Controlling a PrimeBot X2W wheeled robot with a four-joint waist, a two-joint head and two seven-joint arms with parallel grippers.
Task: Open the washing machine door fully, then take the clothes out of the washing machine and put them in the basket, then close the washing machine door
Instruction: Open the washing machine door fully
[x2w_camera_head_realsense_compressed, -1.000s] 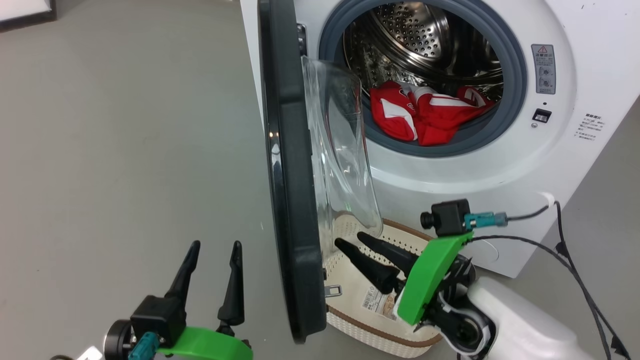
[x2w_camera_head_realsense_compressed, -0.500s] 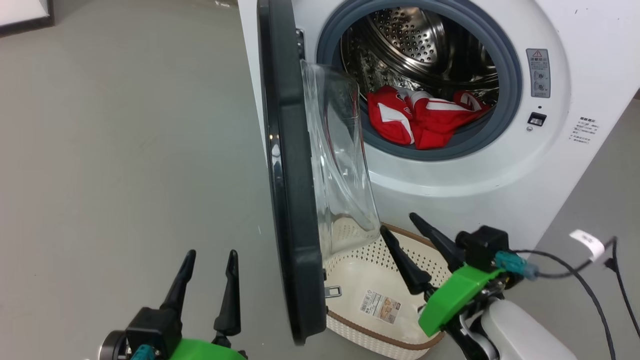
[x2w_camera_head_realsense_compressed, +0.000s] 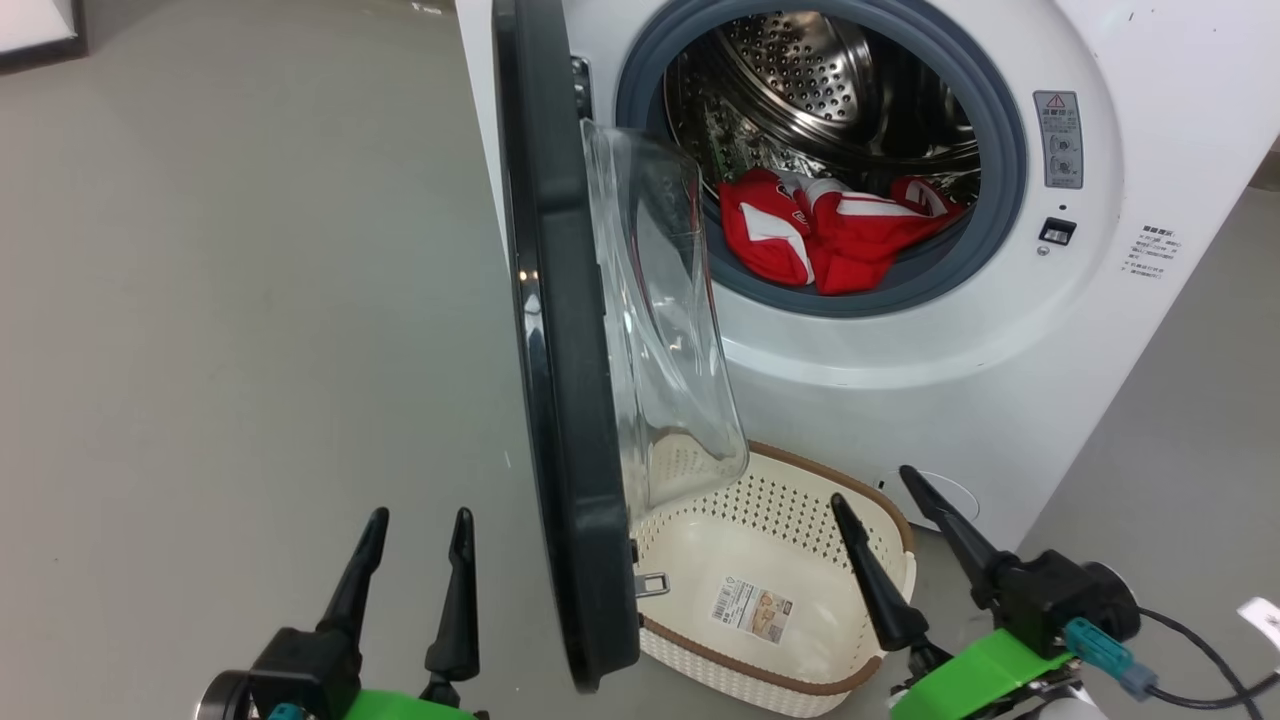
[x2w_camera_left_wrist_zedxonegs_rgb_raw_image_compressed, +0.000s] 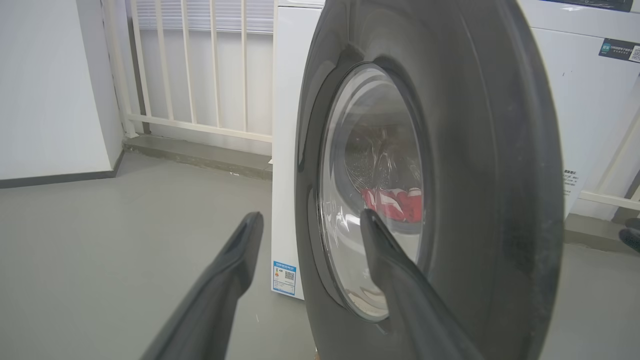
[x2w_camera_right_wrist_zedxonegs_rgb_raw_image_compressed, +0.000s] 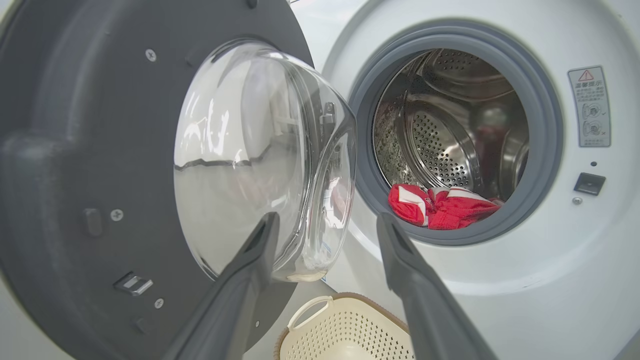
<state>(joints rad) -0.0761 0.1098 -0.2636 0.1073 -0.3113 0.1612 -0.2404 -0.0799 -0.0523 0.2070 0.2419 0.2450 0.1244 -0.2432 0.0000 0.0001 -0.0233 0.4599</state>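
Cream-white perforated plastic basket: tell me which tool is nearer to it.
Right. The right tool hangs open at the right rim of the cream-white perforated basket; the left tool, also open, is left of it, beyond the glossy black-rimmed round door.

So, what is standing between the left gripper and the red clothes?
The open washing machine door: in the head view it stands edge-on between the left gripper and the clothes.

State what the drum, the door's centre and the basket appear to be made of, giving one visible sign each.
Drum: probably polished steel; it mirrors light and is punched with holes. Door's centre: clear glass, possibly plastic; see-through with glare. Basket: likely matte cream plastic; moulded holes, brown woven-look rim.
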